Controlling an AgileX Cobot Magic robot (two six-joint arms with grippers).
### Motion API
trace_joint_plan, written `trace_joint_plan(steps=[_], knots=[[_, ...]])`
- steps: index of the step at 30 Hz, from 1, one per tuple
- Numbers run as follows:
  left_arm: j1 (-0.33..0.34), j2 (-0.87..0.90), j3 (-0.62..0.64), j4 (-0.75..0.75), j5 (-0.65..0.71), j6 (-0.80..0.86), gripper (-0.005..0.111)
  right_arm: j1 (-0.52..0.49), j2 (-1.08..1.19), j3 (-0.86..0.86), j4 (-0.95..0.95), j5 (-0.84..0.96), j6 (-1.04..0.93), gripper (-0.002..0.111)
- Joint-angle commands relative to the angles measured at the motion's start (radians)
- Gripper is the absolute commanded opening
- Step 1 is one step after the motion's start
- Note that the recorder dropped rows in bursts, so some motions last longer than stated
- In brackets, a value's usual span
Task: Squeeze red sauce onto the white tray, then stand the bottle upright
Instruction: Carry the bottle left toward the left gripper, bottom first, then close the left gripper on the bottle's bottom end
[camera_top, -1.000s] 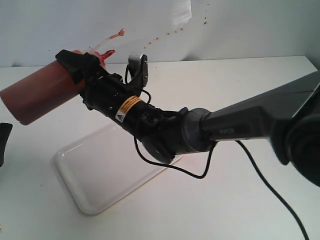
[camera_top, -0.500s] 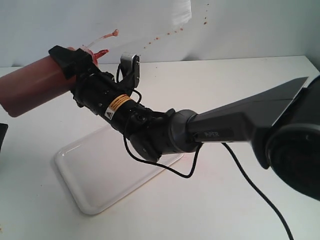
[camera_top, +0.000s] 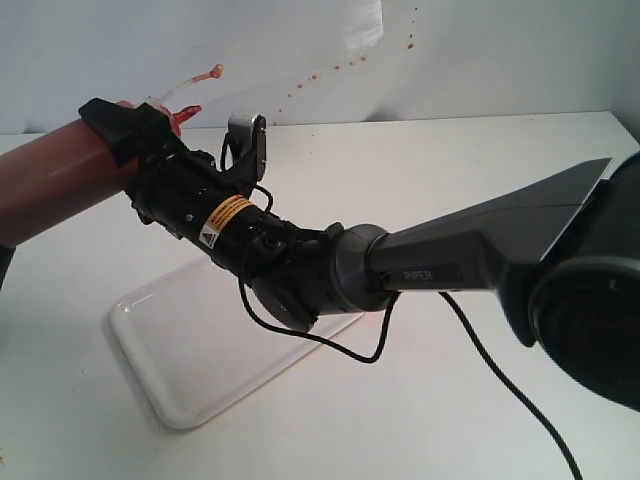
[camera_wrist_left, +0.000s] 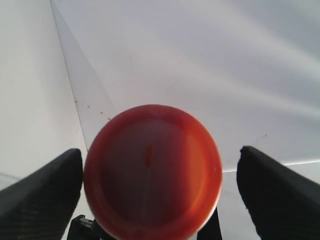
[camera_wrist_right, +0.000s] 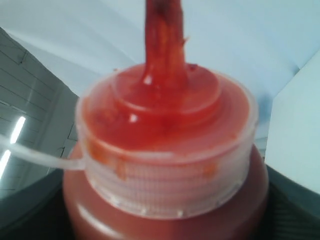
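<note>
Spread under everything, the counter (camera_top: 450, 180). Stretched over it from the right and reaching well past the middle, the right arm (camera_top: 480, 250). Lying flat beneath that arm, the white tray (camera_top: 200, 370), clean wherever not hidden, with no red sauce to be seen on it. Held aloft, seemingly off to the tray's left rather than over it, the bottle (camera_top: 50, 190), tipped almost onto its side, base outward to the left, nozzle slanting up and away from the tray. Clamped round its upper body just below the cap, the right gripper (camera_top: 120, 130), pinching the bottle. Waiting at the base end, the left gripper (camera_wrist_left: 160, 192), spread wide, one finger just beside the round base, the other apart, gripping nothing. Smaller: the clear cap (camera_wrist_right: 165, 150) smeared red, the nozzle (camera_wrist_right: 164, 45) coated too, the tip cover (camera_top: 213, 72) off on its tether. Squeezing step in hand, by the look of it, yet nothing delivered. Next calls for bringing the nozzle over the tray, tipping it downward, then pressing the body, perhaps with the left gripper closing on the lower half.
</note>
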Motion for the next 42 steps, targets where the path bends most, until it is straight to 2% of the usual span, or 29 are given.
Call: trace_joint_plan(steps=[1, 9, 12, 15, 17, 18, 21, 23, 26, 34, 37, 39, 42], knots=[[-0.004, 0.005, -0.01, 0.002, 0.021, 0.014, 0.079, 0.001, -0.016, -0.018, -0.02, -0.06, 0.015, 0.0], [-0.002, 0.005, -0.01, -0.004, 0.025, 0.014, 0.078, -0.009, -0.014, -0.018, -0.063, 0.033, 0.085, 0.0], [-0.002, 0.005, -0.024, -0.06, 0.025, 0.014, 0.073, -0.045, -0.014, -0.018, -0.259, 0.029, 0.129, 0.0], [-0.002, 0.005, -0.056, -0.054, 0.056, 0.014, 0.073, -0.05, -0.014, -0.018, -0.294, 0.029, 0.168, 0.0], [-0.002, 0.005, -0.066, -0.001, 0.051, 0.008, 0.073, -0.05, -0.014, -0.018, -0.275, 0.027, 0.146, 0.0], [-0.002, 0.005, -0.066, 0.071, 0.047, -0.009, 0.074, -0.052, -0.014, -0.018, -0.262, 0.027, 0.146, 0.0], [-0.002, 0.005, -0.066, 0.158, 0.026, -0.031, 0.082, -0.065, -0.014, -0.018, -0.254, 0.029, 0.144, 0.0], [-0.002, 0.005, -0.066, 0.214, 0.024, -0.044, 0.083, -0.079, -0.014, -0.018, -0.261, 0.003, 0.147, 0.0], [-0.002, 0.005, -0.066, 0.214, 0.073, -0.044, 0.083, -0.094, -0.014, -0.018, -0.26, -0.026, 0.148, 0.0], [-0.002, 0.003, -0.066, 0.265, 0.051, -0.03, 0.084, -0.194, -0.014, -0.018, -0.305, -0.075, 0.194, 0.0], [-0.002, 0.003, -0.066, 0.32, 0.012, -0.076, 0.081, -0.22, -0.014, -0.018, -0.312, -0.092, 0.19, 0.0], [-0.002, 0.003, -0.066, 0.387, -0.038, -0.103, 0.074, -0.229, -0.014, -0.018, -0.304, -0.09, 0.19, 0.0], [-0.002, 0.005, -0.071, 0.479, -0.044, -0.102, 0.064, -0.229, -0.014, -0.018, -0.303, -0.088, 0.19, 0.0]])
